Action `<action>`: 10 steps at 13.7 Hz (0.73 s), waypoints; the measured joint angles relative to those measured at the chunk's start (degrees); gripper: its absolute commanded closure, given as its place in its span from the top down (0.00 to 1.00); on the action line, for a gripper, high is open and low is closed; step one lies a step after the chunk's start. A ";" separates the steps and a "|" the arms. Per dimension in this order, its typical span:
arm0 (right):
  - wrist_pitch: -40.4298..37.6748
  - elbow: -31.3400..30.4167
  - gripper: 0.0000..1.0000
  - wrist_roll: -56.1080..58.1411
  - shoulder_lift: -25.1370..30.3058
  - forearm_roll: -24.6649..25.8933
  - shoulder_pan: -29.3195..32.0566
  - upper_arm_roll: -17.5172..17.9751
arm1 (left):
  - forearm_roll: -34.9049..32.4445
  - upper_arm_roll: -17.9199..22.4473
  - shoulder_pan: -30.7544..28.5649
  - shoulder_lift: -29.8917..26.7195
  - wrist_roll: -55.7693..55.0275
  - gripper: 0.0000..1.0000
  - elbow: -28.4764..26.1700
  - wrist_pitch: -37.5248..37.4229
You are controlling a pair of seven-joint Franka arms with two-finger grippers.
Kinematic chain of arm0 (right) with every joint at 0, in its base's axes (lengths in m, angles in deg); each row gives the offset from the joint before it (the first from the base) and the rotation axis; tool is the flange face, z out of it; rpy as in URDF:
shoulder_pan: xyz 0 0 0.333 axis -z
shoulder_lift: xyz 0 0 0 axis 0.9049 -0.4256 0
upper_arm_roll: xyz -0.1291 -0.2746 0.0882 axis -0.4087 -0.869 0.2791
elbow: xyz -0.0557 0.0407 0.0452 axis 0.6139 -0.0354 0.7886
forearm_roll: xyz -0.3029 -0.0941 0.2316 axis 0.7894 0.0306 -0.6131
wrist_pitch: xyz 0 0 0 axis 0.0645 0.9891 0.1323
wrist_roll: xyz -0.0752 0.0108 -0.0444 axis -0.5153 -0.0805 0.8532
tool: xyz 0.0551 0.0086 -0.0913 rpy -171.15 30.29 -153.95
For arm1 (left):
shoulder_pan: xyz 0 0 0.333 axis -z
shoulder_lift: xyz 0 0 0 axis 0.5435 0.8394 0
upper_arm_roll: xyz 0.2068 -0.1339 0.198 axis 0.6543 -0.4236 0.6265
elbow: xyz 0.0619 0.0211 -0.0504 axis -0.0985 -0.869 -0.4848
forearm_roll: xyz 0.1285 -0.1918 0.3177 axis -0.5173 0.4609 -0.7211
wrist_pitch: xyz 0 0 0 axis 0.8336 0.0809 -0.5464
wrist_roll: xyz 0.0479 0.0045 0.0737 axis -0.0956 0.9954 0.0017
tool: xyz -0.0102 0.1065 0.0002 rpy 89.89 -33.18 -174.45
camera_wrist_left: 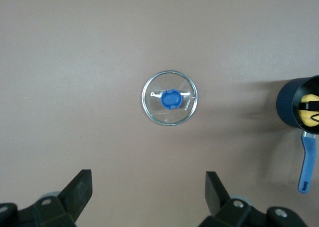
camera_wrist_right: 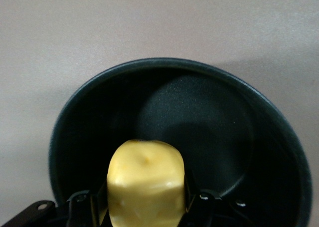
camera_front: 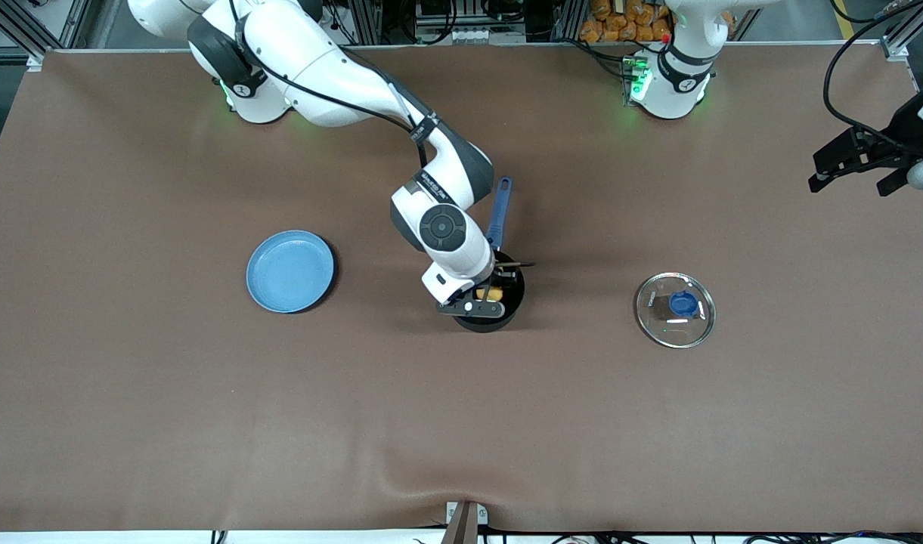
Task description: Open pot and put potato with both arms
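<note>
The black pot [camera_front: 506,311] with its blue handle [camera_front: 499,211] stands mid-table, uncovered. My right gripper [camera_front: 485,296] is over the pot's mouth, shut on the yellow potato [camera_front: 484,292]. In the right wrist view the potato [camera_wrist_right: 144,182] sits between the fingers above the pot's dark, empty inside [camera_wrist_right: 199,112]. The glass lid [camera_front: 674,310] with its blue knob lies flat on the table toward the left arm's end. My left gripper [camera_front: 850,181] hangs open and empty, high over that end of the table. Its wrist view shows the lid [camera_wrist_left: 170,98], the pot [camera_wrist_left: 291,105] and the open gripper [camera_wrist_left: 148,192].
A flat blue plate [camera_front: 289,271] lies on the table toward the right arm's end, beside the pot. The brown cloth has a fold at the front edge [camera_front: 461,483].
</note>
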 measured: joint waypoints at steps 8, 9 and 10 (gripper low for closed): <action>1.62 0.29 1.00 -0.20 -2.05 1.55 -0.16 -0.29 | 0.00 2.77 3.81 0.27 0.00 1.00 0.25 -1.23; 1.62 0.51 1.00 -0.26 -2.05 2.38 -0.16 -0.42 | 0.00 2.78 3.81 0.36 0.00 1.00 0.25 -1.23; 1.58 0.87 1.00 -0.34 -2.04 3.08 -0.17 -0.47 | 0.00 2.78 3.83 0.52 0.00 1.00 0.25 -1.23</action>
